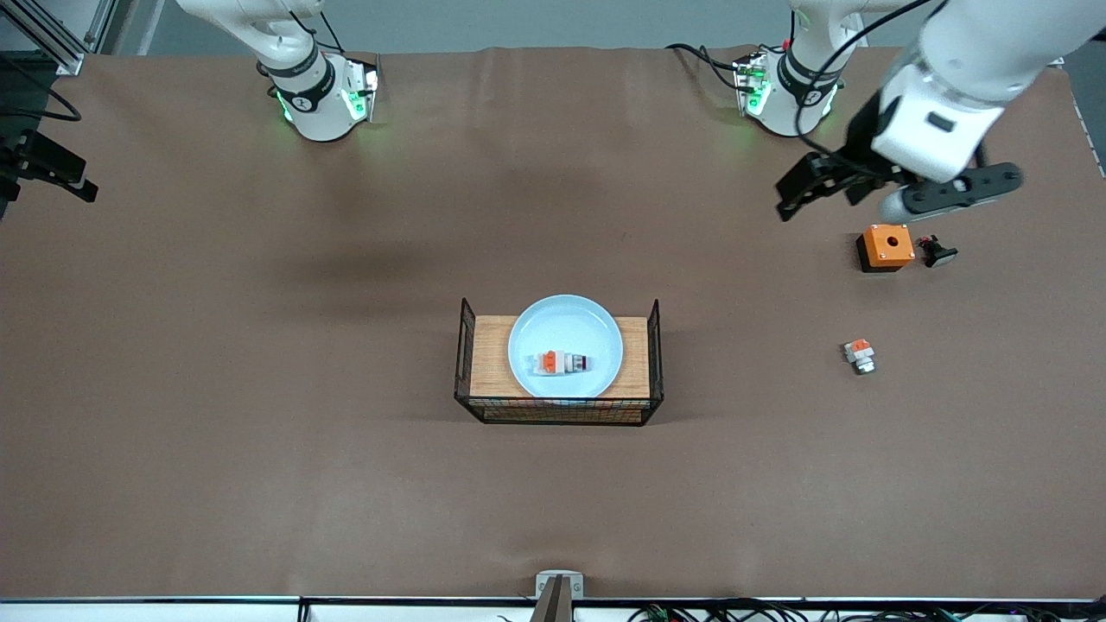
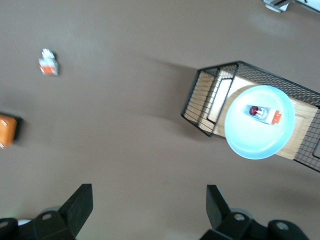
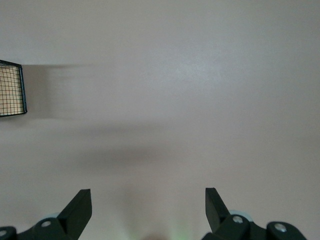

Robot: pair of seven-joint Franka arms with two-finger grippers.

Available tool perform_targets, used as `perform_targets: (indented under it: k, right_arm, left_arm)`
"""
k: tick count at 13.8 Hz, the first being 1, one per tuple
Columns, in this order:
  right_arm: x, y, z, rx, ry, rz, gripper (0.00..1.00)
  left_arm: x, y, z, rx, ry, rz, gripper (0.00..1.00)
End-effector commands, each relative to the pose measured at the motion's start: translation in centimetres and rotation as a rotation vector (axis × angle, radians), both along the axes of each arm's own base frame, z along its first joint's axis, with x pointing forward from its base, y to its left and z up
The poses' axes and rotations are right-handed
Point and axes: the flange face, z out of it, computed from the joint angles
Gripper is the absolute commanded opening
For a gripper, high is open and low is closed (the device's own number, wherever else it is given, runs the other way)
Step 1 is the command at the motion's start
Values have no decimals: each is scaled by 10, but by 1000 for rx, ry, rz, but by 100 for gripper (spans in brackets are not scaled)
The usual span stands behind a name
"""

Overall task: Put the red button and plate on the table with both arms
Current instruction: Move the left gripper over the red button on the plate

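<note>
We are looking down on the table point(image 1: 259, 484), a wide brown sheet, where the wire-ended wooden tray point(image 1: 492, 363) is sitting at the middle of the width, somewhat closer to the front-camera edge than to the edge where the bases stand. The tray is carrying the pale-blue plate point(image 1: 570, 324), which is filling most of its board, and the plate in turn is holding the red button point(image 1: 566, 363), lying on its side in the half of the plate nearer the front camera, its long axis running along the tray's length, orange block toward the right arm's end and dark red tip toward the left arm's end. So both task things are still stacked on the tray, not yet on the bare table. The left gripper point(image 1: 791, 200) is hanging over bare table toward the left arm's end, close to the base edge, its jaws spread wide and holding nothing; the tray lies from it toward the middle and the front-camera edge, and we judge this arm the nearer one to the load. The right gripper point(image 3: 145, 210) is showing at the front view's left edge and in its own wrist view, wide apart and empty, waiting over bare table with one wire end of the tray at the frame's margin. Near the left arm's end, an orange box point(image 1: 886, 246), a small black part point(image 1: 937, 253) and a similar orange-white part point(image 1: 860, 354) are lying apart from the tray.
</note>
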Motion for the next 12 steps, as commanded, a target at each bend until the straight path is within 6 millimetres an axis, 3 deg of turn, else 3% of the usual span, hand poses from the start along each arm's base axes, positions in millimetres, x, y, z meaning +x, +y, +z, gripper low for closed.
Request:
perform_targets:
  k: [1, 5, 9, 12]
  right_arm:
    - [-7, -1, 5, -2, -13, 10, 100]
    - [-3, -3, 17, -5, -33, 4, 100]
    - [9, -5, 0, -7, -2, 1, 100]
    - [39, -6, -49, -1, 86, 0, 100]
  left_arm:
    - [7, -42, -21, -44, 71, 87, 100]
    - [1, -116, -54, -81, 102, 305, 100]
    - [4, -163, -82, -124, 147, 666, 100]
    - [23, -192, -109, -153, 230, 881, 100]
